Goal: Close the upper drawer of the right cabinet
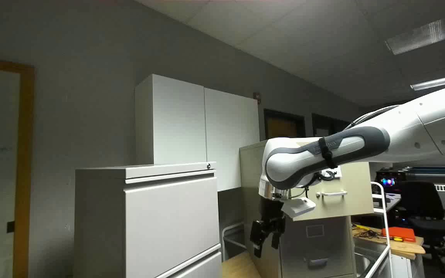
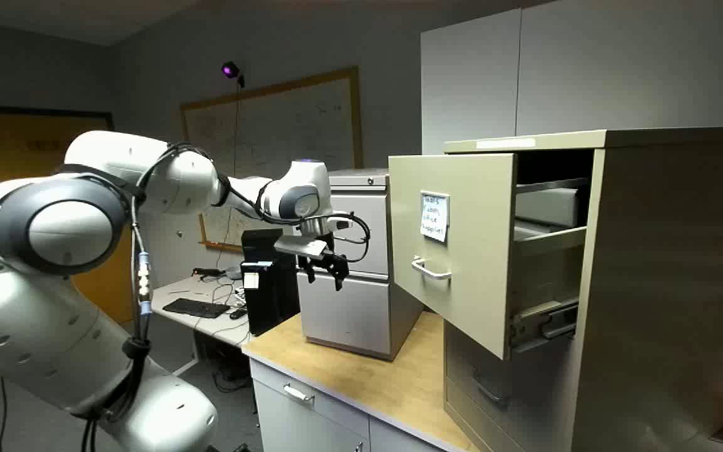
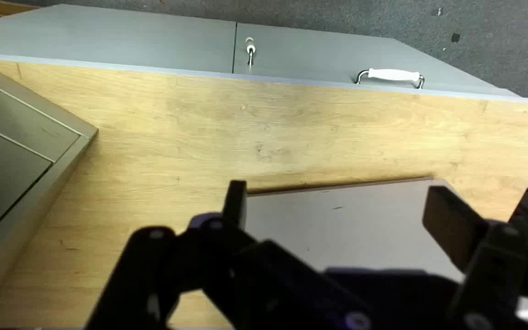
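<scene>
The upper drawer [image 2: 481, 257] of the tall beige right cabinet [image 2: 656, 270] stands pulled out, with its label, small handle and side rail showing. Its front [image 1: 355, 181] and the cabinet side [image 1: 250, 173] also show in an exterior view, partly behind the arm. The drawers below are shut. My gripper [image 2: 324, 281] is open and empty, apart from the drawer, above the counter and in front of the grey cabinet. It also shows in an exterior view [image 1: 267, 247]. In the wrist view the fingers [image 3: 337, 197] are wide apart; the cabinet's lower part [image 3: 12, 133] shows at left, the upper drawer is out of view.
A pale grey cabinet [image 2: 346, 320] stands on the wooden counter [image 2: 408, 358] beside the right cabinet. It shows large in an exterior view [image 1: 172, 224]. White cupboards [image 1: 178, 119] hang behind. The counter [image 3: 154, 123] has handled doors below its front edge.
</scene>
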